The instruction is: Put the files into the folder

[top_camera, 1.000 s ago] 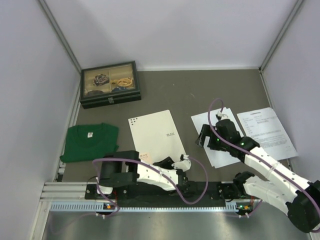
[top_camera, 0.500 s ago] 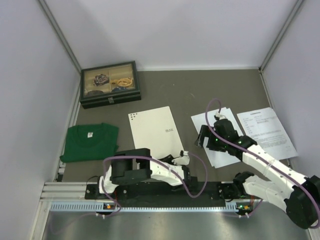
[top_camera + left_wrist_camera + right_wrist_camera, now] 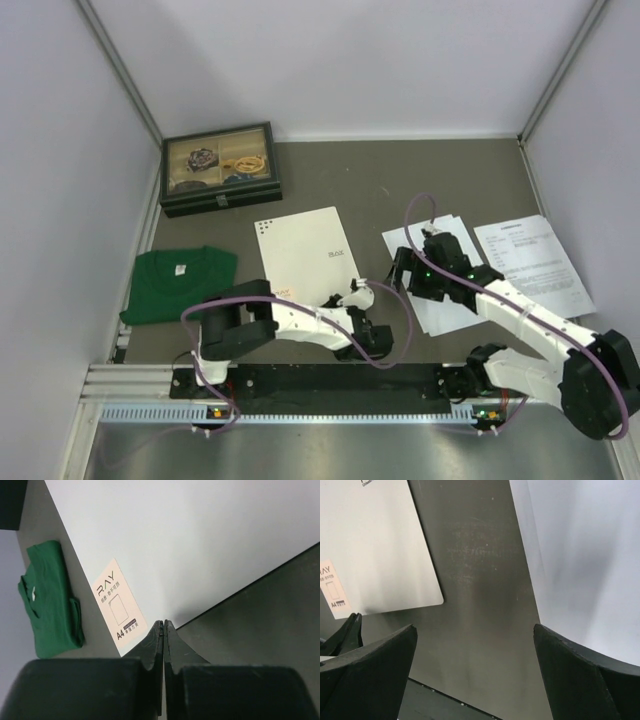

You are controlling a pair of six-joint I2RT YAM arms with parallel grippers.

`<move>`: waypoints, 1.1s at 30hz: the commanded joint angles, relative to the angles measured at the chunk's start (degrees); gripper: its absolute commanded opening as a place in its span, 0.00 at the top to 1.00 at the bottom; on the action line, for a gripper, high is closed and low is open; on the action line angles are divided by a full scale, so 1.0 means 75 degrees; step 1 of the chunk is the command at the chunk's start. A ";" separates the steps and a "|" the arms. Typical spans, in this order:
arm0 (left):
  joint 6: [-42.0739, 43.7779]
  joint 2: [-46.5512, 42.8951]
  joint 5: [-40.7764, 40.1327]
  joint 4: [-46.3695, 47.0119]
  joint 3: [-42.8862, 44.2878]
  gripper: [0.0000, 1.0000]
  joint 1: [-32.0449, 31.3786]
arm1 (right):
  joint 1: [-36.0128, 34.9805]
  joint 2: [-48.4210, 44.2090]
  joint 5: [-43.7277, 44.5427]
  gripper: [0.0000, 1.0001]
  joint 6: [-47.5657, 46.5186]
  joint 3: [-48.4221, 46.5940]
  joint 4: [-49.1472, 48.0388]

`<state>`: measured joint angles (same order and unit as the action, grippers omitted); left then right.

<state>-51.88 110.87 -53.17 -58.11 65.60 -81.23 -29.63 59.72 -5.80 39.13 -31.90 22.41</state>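
Left fingers (image 3: 162, 632) are pressed fully together, tips at the near edge of the folder (image 3: 305, 255); whether they pinch it is unclear. Right fingers (image 3: 403, 270) hang wide apart, empty, with the files (image 3: 530, 262) beside them on the tabletop (image 3: 400, 190).

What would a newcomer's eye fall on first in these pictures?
The white folder lies closed in the middle of the table, with the left gripper shut at its near corner. The right gripper stands wide open between it and the files spread at the right. A green cloth lies far left.
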 commanded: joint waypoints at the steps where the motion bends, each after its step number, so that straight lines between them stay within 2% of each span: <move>1: 0.0272 -0.0743 0.0326 0.0645 -0.0379 1.00 0.0260 | 0.0294 0.0659 -0.0807 0.01 0.0102 -0.0410 -0.1019; 6: 0.0167 -0.1504 0.0771 0.0856 -0.0614 1.00 0.0576 | 0.0341 0.1598 -0.1358 0.01 0.0090 -0.0716 -0.1731; 9: 0.0155 -0.2499 0.1625 0.1171 -0.0848 0.84 0.1161 | 0.0341 0.2242 -0.2130 0.01 0.0103 -0.0750 -0.2481; 10: 0.0190 -0.3093 0.1895 0.1278 -0.0930 0.73 0.1383 | 0.0341 0.2441 -0.2283 0.01 0.0068 -0.0774 -0.2577; 13: 0.0471 -0.4323 0.2797 0.1954 -0.1316 0.57 0.2379 | 0.0329 0.2993 -0.2542 0.01 -0.0155 -0.0984 -0.2754; 16: 0.0671 -0.5251 0.3431 0.2635 -0.1797 0.48 0.3724 | 0.0236 0.3274 -0.2275 0.01 -0.0529 -0.1312 -0.2499; 21: 0.0682 -0.5735 0.4274 0.2638 -0.2196 0.30 0.5543 | -0.0233 0.3918 -0.1816 0.01 -0.1303 -0.2483 -0.1700; 22: 0.0764 -0.5805 0.4903 0.2719 -0.2278 0.27 0.6137 | -0.0291 0.3989 -0.1874 0.01 -0.1339 -0.2775 -0.1560; 26: 0.0905 -0.5748 0.5589 0.2919 -0.2617 0.24 0.7080 | -0.0619 0.4177 -0.2062 0.02 -0.1117 -0.3176 -0.1523; 28: 0.0870 -0.5724 0.5775 0.3071 -0.2758 0.23 0.7418 | -0.1076 0.3991 -0.1760 0.02 -0.0556 -0.3037 -0.1792; 32: 0.0823 -0.5525 0.6571 0.3680 -0.3355 0.26 0.8006 | -0.1498 0.3861 -0.2003 0.02 0.0966 -0.1973 -0.2941; 33: 0.0800 -0.5467 0.6654 0.3832 -0.3438 0.27 0.8041 | -0.1534 0.3849 -0.2120 0.02 0.1480 -0.1795 -0.3603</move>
<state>-46.13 68.42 -10.57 -35.55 42.78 -23.59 -39.20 90.37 -20.03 38.28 -50.74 5.17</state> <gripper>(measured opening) 0.748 0.982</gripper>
